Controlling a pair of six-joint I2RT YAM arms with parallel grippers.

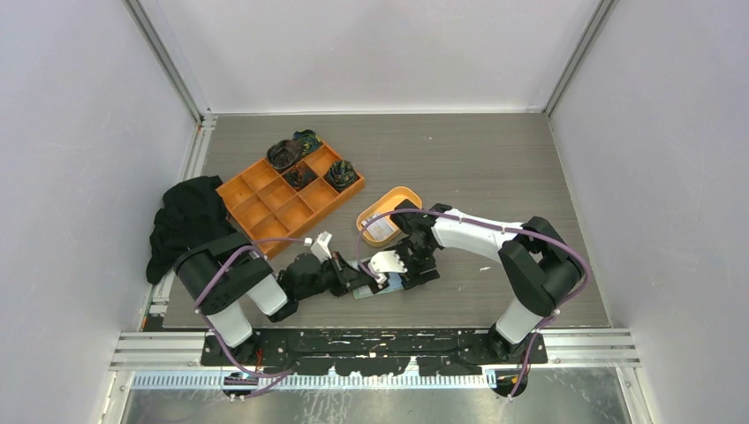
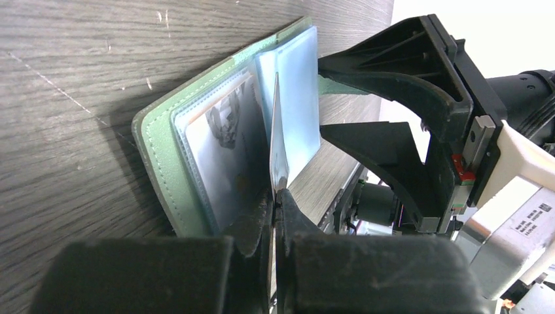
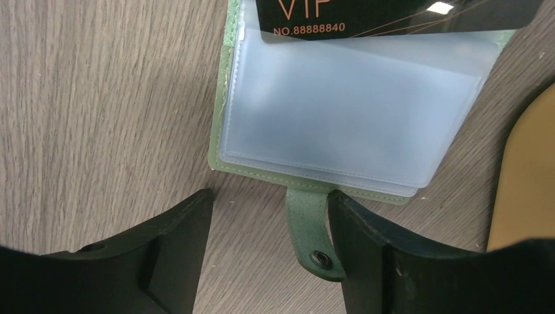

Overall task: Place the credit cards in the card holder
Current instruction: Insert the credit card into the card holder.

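Observation:
The card holder (image 2: 157,131), a sage-green wallet, lies open on the table with its bluish pockets (image 3: 340,111) showing. My left gripper (image 2: 275,196) is shut on a thin credit card (image 2: 276,144), seen edge-on, with its far end among the pocket leaves. A pale card (image 2: 222,150) sits in a left pocket. In the right wrist view a black "VIP" card (image 3: 393,16) overlaps the pockets' far edge. My right gripper (image 3: 269,199) is open at the wallet's near edge, its closing tab (image 3: 311,222) against the right finger. Both grippers (image 1: 358,276) (image 1: 399,263) meet at the wallet (image 1: 389,284).
An oval orange dish (image 1: 408,196) holding a pale card (image 1: 380,230) stands just behind the wallet; its rim shows in the right wrist view (image 3: 523,183). An orange compartment tray (image 1: 287,190) with dark items is at back left. A black cloth (image 1: 185,221) lies at the left edge.

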